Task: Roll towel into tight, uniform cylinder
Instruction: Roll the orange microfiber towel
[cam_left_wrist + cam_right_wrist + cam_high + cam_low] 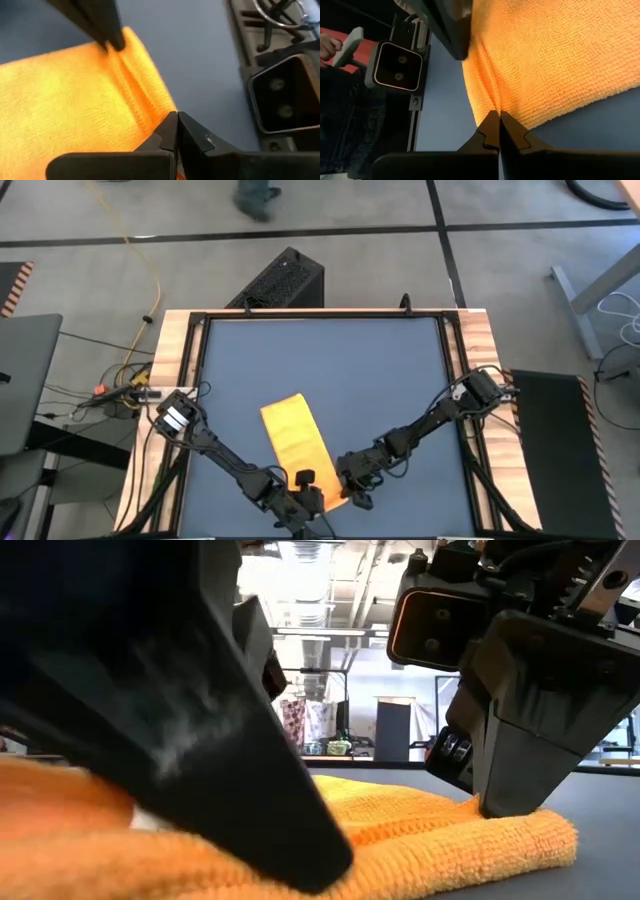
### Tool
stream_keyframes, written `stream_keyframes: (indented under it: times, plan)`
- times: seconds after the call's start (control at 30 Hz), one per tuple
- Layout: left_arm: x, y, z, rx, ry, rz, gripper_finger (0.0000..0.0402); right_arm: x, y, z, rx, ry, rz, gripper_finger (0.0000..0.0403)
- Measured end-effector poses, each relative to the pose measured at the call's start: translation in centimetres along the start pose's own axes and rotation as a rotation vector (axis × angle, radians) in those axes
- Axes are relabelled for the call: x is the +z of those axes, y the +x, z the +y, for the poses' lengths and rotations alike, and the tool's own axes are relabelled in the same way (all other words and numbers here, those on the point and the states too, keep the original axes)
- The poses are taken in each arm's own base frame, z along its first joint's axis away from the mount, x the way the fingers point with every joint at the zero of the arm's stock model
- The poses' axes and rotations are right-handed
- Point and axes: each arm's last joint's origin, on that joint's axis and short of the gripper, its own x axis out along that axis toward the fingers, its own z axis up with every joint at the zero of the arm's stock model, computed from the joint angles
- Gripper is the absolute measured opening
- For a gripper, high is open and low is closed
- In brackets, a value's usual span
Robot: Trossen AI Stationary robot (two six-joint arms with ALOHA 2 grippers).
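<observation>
The bright yellow folded terry towel lies as a strip on the dark table, its long axis running far-left to near-right. Both the left gripper and right gripper have jaws clenched on its near end, pinching the edge.
</observation>
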Motion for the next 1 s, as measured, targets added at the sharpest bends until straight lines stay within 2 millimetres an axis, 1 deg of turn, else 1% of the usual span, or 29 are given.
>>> stream_keyframes:
  times: [0.13,0.37,0.5,0.67,0.77,0.87,0.93,1.0]
  plan:
    - [0.0,0.0,0.1,0.007,-0.024,0.012,0.0000,0.0,0.0,0.0,0.001,-0.026,0.000,0.0025]
    - [-0.1,0.0,0.1,-0.001,-0.053,0.021,0.0000,0.4,-0.3,-0.2,0.004,-0.071,-0.002,0.0058]
    - [-0.1,0.0,0.1,-0.001,-0.055,0.022,0.0000,0.7,-0.6,-0.5,0.026,-0.064,0.004,0.0062]
    - [-0.1,0.0,0.1,-0.005,-0.057,0.025,0.0000,1.0,-0.9,-0.9,0.072,-0.050,0.055,0.0063]
    - [-0.1,0.0,0.1,-0.009,-0.060,0.028,0.0000,1.1,-1.4,-0.9,0.059,-0.070,0.076,0.0063]
    - [-0.2,0.0,0.0,-0.009,-0.064,0.032,0.0000,1.2,-2.4,-0.7,0.023,-0.109,0.098,0.0063]
    - [-0.2,-0.1,0.0,-0.009,-0.066,0.033,0.0000,1.2,-3.3,-0.5,-0.014,-0.137,0.080,0.0063]
    - [-0.2,-0.1,0.0,-0.009,-0.067,0.034,0.0000,0.8,-4.4,-0.5,-0.075,-0.162,0.045,0.0063]
